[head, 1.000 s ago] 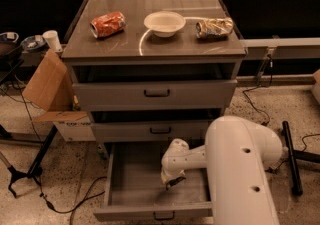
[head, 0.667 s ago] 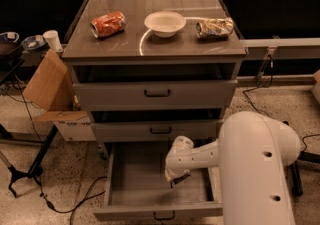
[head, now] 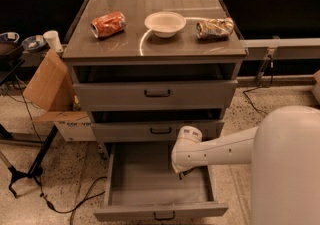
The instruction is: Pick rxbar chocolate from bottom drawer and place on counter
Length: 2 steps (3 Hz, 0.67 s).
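Note:
The bottom drawer [head: 142,181] is pulled out and its grey floor shows bare on the left and middle. My white arm reaches in from the right, and the gripper [head: 181,172] hangs below the wrist at the drawer's right side, mostly hidden by the arm. The rxbar chocolate is held in the shut gripper; its dark edge shows just below. The counter [head: 150,1] above holds other things only.
On the counter lie a crushed orange can [head: 108,24], a white bowl [head: 165,23] and a crushed pale can [head: 215,28]. The two upper drawers [head: 156,94] stand slightly ajar. A cardboard box [head: 47,81], a cup [head: 51,40] and floor cables [head: 60,204] are at the left.
My arm and body have shifted to the right, and the wrist now sits nearer the drawer's right wall. Nothing on the counter has moved.

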Motion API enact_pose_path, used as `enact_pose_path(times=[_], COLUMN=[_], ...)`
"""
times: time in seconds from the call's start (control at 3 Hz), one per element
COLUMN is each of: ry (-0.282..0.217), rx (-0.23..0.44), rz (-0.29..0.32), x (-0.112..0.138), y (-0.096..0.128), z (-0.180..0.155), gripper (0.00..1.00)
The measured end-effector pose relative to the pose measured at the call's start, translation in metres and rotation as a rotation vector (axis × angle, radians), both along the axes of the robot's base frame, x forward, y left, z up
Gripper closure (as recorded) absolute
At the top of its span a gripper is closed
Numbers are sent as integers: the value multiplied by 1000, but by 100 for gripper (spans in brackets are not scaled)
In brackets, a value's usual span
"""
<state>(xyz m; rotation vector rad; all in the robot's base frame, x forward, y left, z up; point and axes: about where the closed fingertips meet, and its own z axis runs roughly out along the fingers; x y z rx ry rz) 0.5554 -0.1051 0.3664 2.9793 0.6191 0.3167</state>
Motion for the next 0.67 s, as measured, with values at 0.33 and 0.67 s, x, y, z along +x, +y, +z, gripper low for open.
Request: enact_pose_path(times=[0.33,0.67], ry=[-44,-84], rx=[-39,-87], rz=[29,64], x=[-11,-17], y=[-15,-26], z=[70,156], gripper=[100,100])
